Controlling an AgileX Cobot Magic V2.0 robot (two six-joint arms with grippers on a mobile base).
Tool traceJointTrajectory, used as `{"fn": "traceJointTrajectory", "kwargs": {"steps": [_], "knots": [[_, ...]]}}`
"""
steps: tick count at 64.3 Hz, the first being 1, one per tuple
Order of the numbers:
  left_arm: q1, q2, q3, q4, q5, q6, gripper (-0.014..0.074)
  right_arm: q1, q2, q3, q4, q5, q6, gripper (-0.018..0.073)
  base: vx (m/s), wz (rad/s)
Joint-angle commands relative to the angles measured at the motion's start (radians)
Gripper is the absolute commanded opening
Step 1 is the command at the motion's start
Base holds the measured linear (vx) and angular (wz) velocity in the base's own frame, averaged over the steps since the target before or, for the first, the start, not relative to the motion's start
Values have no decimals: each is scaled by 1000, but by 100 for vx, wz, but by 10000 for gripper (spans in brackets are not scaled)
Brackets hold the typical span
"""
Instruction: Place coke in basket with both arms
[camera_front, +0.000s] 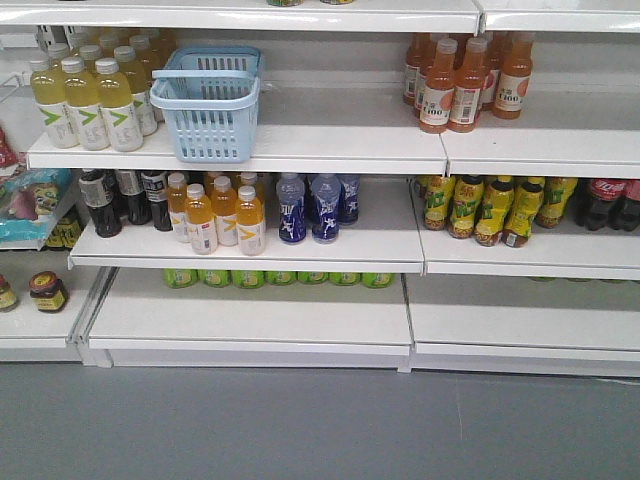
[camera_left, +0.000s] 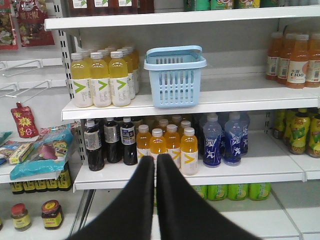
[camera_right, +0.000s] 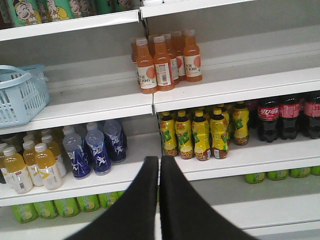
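Left gripper (camera_left: 155, 160) and right gripper (camera_right: 159, 160) both hang pressed closed on nothing before the shelves, while the coke (camera_right: 268, 116) stands at the middle shelf's far right, well apart from the pale blue basket (camera_front: 215, 125) one shelf up.

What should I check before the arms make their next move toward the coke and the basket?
1. Coke found: ok. The coke stands upright, next to the yellow-green bottles.
2. Right gripper ready to grasp: not ok. It is shut and holds nothing.
3. Left gripper ready: not ok. It is shut and empty too.
4. Basket steady: ok. It stands upright on the shelf, beside the pale yellow bottles.
5. Basket opening free: cannot tell. A handle may lie across the top.
6. Room around the coke: cannot tell. The yellow-green bottles stand close beside it.
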Motion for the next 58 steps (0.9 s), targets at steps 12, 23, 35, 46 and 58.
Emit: {"fn": "traceJointTrajectory", "kwargs": {"steps": [12,23,35,46,58], "knots": [[-9,-6,20,-9,-70,-8,-6,-6,-11,18,-10,-70,-7,-6,17,0],[-9,-6,20,-9,-70,-8,-6,-6,-11,18,-10,-70,-7,-6,18,0],[-9,-6,20,-9,-70,-8,-6,-6,-11,18,-10,-70,-7,-6,17,0],[-9,-6,20,-9,-70,-8,-6,-6,-11,18,-10,-70,-7,-6,15,-1],[-9,-6,20,-9,-70,-8,-6,-6,-11,18,-10,-70,-7,-6,13,-1]]}}
